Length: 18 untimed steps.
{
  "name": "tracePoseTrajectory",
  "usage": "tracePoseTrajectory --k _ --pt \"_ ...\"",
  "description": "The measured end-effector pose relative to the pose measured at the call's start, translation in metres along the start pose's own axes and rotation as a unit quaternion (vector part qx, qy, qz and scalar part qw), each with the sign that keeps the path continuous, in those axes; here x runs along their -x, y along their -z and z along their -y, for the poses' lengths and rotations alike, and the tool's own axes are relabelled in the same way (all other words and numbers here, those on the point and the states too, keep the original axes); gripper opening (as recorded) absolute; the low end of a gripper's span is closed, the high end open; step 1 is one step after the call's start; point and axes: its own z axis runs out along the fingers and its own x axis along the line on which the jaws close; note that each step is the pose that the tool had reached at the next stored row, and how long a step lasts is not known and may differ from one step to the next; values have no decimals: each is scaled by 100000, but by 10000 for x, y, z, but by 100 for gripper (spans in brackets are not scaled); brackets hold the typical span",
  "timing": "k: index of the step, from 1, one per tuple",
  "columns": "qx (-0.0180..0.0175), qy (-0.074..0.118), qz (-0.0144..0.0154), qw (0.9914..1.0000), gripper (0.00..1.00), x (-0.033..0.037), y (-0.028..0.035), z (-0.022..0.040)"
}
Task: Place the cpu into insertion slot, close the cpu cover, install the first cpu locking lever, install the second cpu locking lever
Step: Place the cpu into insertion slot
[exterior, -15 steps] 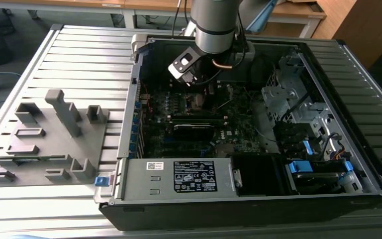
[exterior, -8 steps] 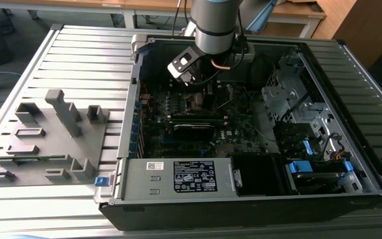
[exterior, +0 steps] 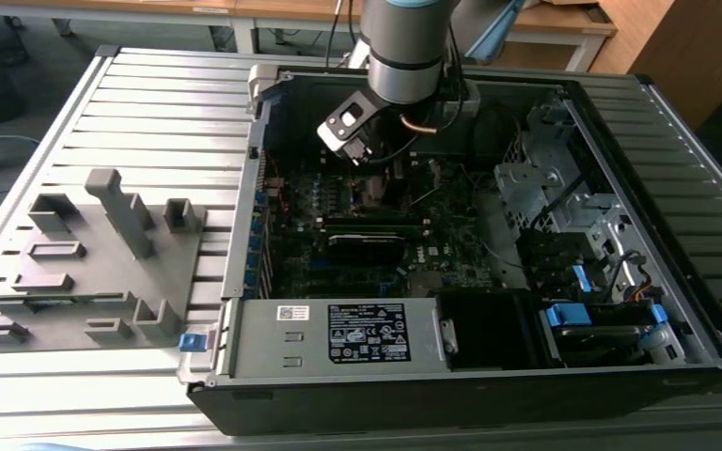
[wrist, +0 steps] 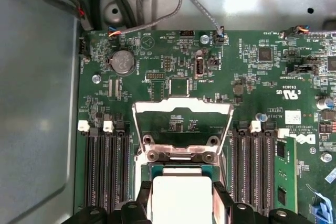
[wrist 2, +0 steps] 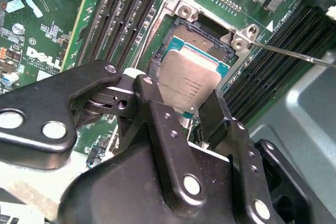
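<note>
My gripper (exterior: 374, 172) reaches down into the open computer case over the dark green motherboard (exterior: 336, 263). In both wrist views its two black fingers sit against opposite sides of the cpu (wrist 2: 190, 73), a flat silver-grey square. The gripper (wrist 2: 181, 87) (wrist: 182, 196) holds the cpu (wrist: 181, 203) at the insertion slot (wrist 2: 197, 29), whose dark floor shows beyond the chip's far edge. The slot's metal rim (wrist: 179, 156) lies just past the chip. The cpu cover (wrist: 181, 107) stands raised open behind the slot. A thin metal locking lever (wrist 2: 294, 56) sticks out unlatched beside the socket.
Long black memory slots (wrist: 105, 171) flank the socket on both sides, one holding a green memory stick (wrist: 284, 171). A coin battery (wrist: 122, 61) and cables lie further along the board. A power supply (exterior: 336, 334), a drive cage (exterior: 549, 188) and a grey fixture (exterior: 98, 263) surround the work area.
</note>
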Motion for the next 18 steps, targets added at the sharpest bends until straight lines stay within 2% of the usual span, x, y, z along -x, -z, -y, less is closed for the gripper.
tracePoseTrajectory --k 18 --pt "-1 29 6 100000 54 2 -67 34"
